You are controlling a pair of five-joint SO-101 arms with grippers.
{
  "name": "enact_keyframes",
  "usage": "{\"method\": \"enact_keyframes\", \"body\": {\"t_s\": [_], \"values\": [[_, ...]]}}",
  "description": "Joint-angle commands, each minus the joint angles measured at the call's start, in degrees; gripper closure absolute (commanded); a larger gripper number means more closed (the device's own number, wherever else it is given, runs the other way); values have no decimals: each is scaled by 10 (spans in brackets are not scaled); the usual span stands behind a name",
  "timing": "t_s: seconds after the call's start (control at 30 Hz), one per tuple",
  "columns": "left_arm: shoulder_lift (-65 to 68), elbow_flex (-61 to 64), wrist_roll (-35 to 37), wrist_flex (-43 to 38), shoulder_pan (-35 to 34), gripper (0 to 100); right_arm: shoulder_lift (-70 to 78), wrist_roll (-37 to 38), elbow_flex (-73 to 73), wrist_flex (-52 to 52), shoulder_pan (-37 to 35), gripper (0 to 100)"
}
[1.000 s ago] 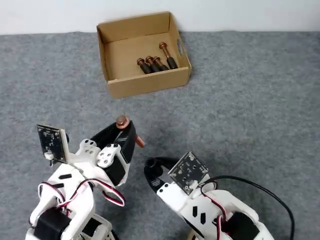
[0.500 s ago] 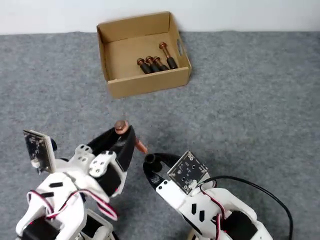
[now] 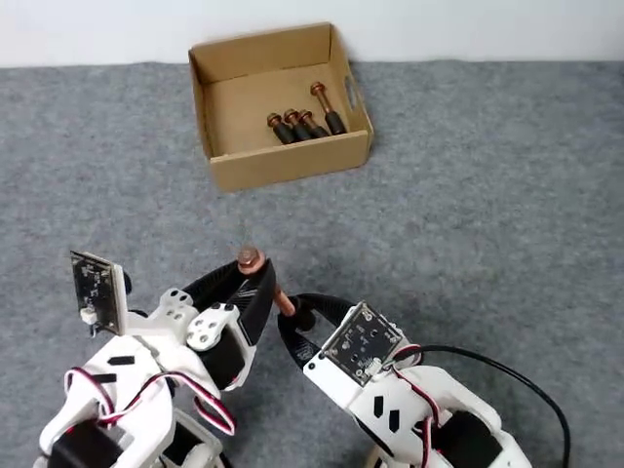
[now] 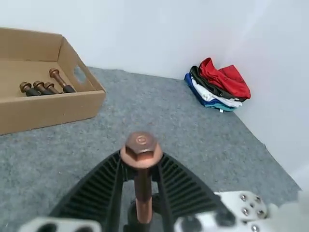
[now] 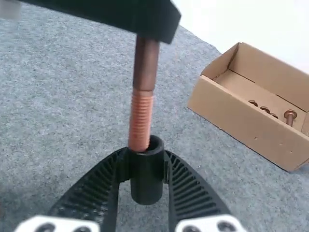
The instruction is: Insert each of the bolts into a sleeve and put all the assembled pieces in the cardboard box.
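Close to the near edge of the grey carpet (image 3: 468, 195), between the two arms, a copper bolt (image 3: 251, 259) was held by the left gripper (image 3: 255, 281). Its jaws were closed tight on the shank just under the six-sided head. Just beside it, a black sleeve (image 5: 147, 176) was gripped by the right gripper (image 5: 146, 169), whose jaws were drawn in until the ribbed pads pressed on both sides of the sleeve. In the right wrist view, the threaded end of the bolt was seen at the mouth of the sleeve, touching the rim or just inside it. How deep it sat could not be told. The tip appeared to be set slightly off the middle of the hole.

Well apart from the arms, at the far side of the carpet, the cardboard box (image 3: 283, 164) was set with its open top up. Four assembled pieces (image 3: 302, 124) were lying on its floor, three side by side and a fourth just beside them, near the wall with the handle slot.

Four pairs were therefore judged to be finished and stowed. The pair in hand was judged to be at the very start of insertion. The bolt had yet to be pushed through the sleeve, and the joined piece had yet to be carried to the box and let go. Whether more bolts waited beyond the views could not be told.
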Motion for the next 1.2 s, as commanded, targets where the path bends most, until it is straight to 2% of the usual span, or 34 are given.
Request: {"method": "enact_keyframes", "body": {"t_s": [0.0, 0.27, 0.4, 0.53, 0.7, 0.93, 1.17], "values": [[1, 14, 0, -38, -2, 996, -4, 6, -11, -16, 4, 991], [2, 35, -22, -52, 0, 996, -4, 6, -11, -16, 4, 991], [2, 31, -28, 2, 4, 996, -4, 6, -11, -16, 4, 991], [-2, 29, -77, 59, 40, 996, -4, 6, -11, -16, 4, 991], [2, 33, -98, 80, 74, 988, -4, 6, -11, -16, 4, 991], [7, 29, -99, 112, 74, 730, -4, 6, -11, -15, 6, 991], [54, -62, -100, 134, 70, 724, -4, 6, -10, -14, 7, 991]]}}
